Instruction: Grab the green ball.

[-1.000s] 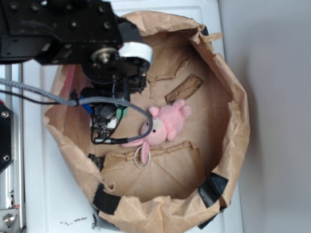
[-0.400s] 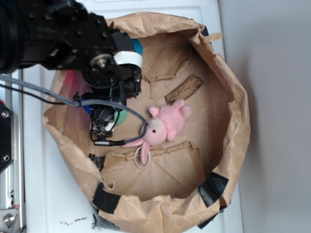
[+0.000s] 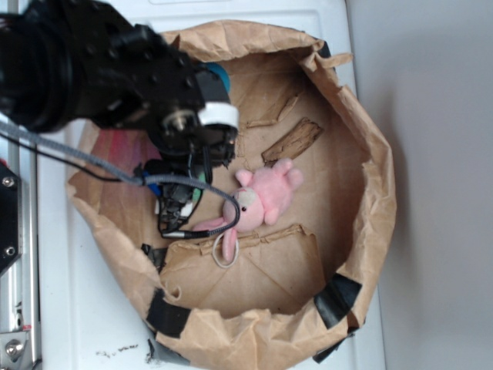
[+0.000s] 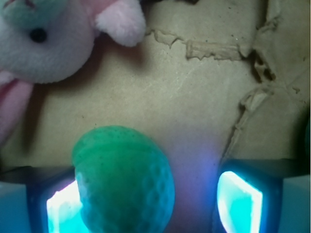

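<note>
In the wrist view we see our gripper point(image 4: 146, 204) spread wide, its two glowing blue-lit fingers point(image 4: 240, 201) at the bottom edge of the frame with a broad gap between them. The green ball point(image 4: 124, 182) sits inside that gap, hard against the left-hand finger pad and well apart from the right-hand one. Nothing is clamped: the jaws stand open around the ball, and whether the left pad truly touches it we cannot tell. The ball's surface is dimpled and textured.

Beyond the fingertips lies bare brown paper point(image 4: 194, 97), with a torn, ragged seam running ahead and to the right. Farther ahead and to the left is the pink plush bunny point(image 4: 43, 43), its white muzzle and black eye facing us, one pink paw reaching toward the middle.

In the exterior view the black arm point(image 3: 100, 69) covers the gripper, so only a sliver of green point(image 3: 196, 193) shows under it. The bunny point(image 3: 266, 196) lies just beside the arm, inside the crumpled paper bag point(image 3: 370, 154), which rests on a white surface point(image 3: 77, 316).
</note>
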{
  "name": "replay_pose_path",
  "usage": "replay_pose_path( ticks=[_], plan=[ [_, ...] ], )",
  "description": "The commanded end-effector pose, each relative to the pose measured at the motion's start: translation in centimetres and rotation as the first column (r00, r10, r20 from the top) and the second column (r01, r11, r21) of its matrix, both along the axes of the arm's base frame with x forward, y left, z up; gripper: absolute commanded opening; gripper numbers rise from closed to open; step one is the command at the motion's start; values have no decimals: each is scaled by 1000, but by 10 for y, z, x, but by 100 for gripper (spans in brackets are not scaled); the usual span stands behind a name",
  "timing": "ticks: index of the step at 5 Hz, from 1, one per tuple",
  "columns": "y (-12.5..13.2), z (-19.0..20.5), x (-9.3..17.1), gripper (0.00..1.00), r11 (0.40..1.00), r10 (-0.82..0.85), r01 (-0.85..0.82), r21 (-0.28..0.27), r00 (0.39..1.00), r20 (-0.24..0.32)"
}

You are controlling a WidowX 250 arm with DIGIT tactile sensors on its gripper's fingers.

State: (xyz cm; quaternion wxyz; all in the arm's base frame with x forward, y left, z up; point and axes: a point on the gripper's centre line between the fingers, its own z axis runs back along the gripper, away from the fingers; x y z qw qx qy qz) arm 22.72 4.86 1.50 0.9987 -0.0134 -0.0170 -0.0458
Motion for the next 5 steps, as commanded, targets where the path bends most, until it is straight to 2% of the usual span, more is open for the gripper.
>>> replay_pose_path(
  ticks=[1,4,5],
  plan=[
    [1,-11,9,0,999,30,-31,36,999,27],
    [2,16,9,0,999,32,-31,-17,999,29],
    [2,50,5,0,997,28,-26,-71,999,30]
  ],
)
